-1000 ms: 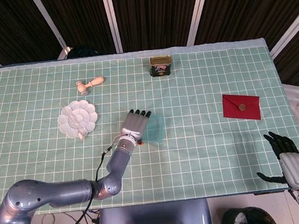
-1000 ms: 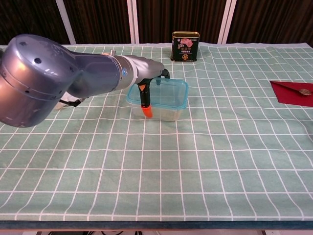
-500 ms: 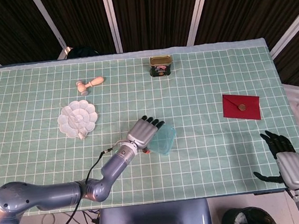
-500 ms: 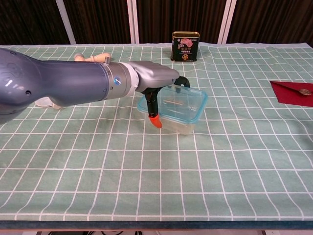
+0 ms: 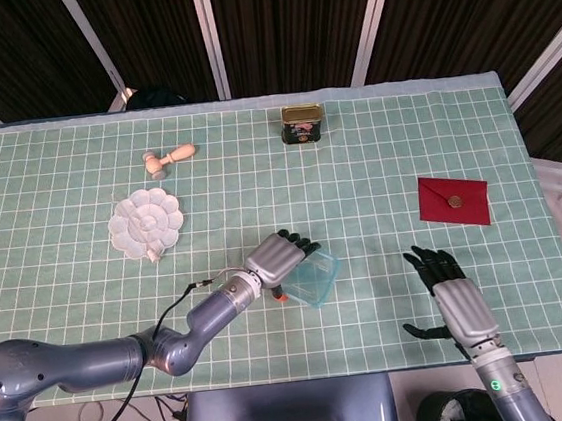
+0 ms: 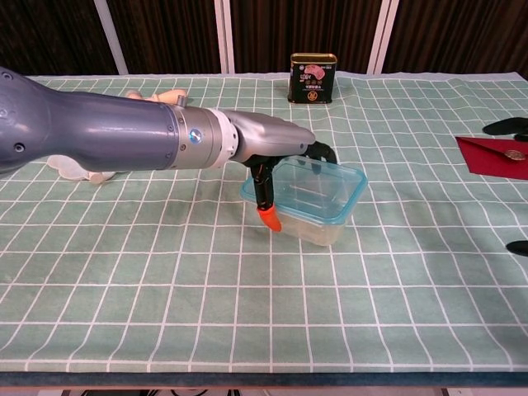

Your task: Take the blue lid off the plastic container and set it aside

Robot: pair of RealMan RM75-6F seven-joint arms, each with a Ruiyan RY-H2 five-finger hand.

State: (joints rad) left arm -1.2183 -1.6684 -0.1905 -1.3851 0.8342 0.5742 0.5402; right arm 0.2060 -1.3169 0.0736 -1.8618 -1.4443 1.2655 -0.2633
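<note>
The clear plastic container (image 5: 315, 280) (image 6: 316, 205) sits tilted near the middle front of the table, its blue lid (image 6: 347, 179) still on it. My left hand (image 5: 279, 259) (image 6: 282, 155) grips the container from its left side, fingers along the far wall and the orange-tipped thumb down the near wall. My right hand (image 5: 456, 299) hovers open over the table's front right, fingers spread, well apart from the container. In the chest view only its dark fingertips (image 6: 506, 126) show at the right edge.
A tin can (image 5: 303, 124) (image 6: 313, 78) stands at the back centre. A red envelope (image 5: 453, 200) (image 6: 493, 157) lies at the right. A white flower-shaped dish (image 5: 146, 223) and a wooden mallet (image 5: 169, 159) lie at the back left.
My left hand has moved the container nearer the front edge and to the right, tilting it. My right hand has come in from the front right corner over the table.
</note>
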